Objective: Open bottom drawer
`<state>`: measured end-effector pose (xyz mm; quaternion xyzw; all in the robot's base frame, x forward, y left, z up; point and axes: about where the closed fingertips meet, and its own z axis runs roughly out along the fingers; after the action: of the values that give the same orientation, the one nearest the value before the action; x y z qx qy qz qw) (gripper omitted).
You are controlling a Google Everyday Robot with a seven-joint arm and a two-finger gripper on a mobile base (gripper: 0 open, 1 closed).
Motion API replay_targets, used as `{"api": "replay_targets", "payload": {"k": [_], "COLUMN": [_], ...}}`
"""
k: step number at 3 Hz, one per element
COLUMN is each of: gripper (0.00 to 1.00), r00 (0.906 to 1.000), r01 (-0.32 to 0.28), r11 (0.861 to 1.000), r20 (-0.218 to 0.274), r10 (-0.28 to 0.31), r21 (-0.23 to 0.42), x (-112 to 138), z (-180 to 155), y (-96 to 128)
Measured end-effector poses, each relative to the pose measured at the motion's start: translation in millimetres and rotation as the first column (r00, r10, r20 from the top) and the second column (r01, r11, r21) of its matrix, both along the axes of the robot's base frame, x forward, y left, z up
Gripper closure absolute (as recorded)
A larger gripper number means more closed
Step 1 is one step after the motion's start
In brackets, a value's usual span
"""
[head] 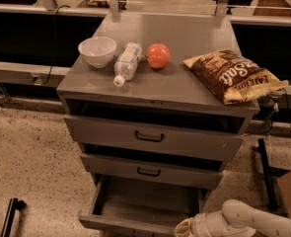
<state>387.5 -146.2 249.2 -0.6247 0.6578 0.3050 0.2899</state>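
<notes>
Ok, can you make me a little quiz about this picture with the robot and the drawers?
1. True or false: the bottom drawer is pulled out.
2. What lies between the bowl and the orange-red fruit on the cabinet top? A) a spoon B) the water bottle C) a cup
3. Where is the gripper?
Key: 1 true. 2 B. 3 Low down, by the bottom drawer's front edge, near its right end in the picture.

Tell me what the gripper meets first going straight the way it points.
The gripper, low at bottom right, points left; it would likely meet the front right end of the pulled-out bottom drawer first, though depth is unclear.
</notes>
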Motion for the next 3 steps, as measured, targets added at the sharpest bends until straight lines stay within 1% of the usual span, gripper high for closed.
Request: {"api": "replay_targets", "payload": {"k": [1,2,3], "gripper": [1.00,1.00,1.00], "r00": [0.9985,0.9952,0.9947], "r01": [0.028,0.055,0.057], "r11": [0.999,0.998,0.998], "r20": [0.046,0.079,0.085], "r10": [-0.029,-0.057,-0.059], "r21": [0.019,0.027,0.025], "x": [7,23,23], "z": [19,27,26], "y": [0,6,7]}}
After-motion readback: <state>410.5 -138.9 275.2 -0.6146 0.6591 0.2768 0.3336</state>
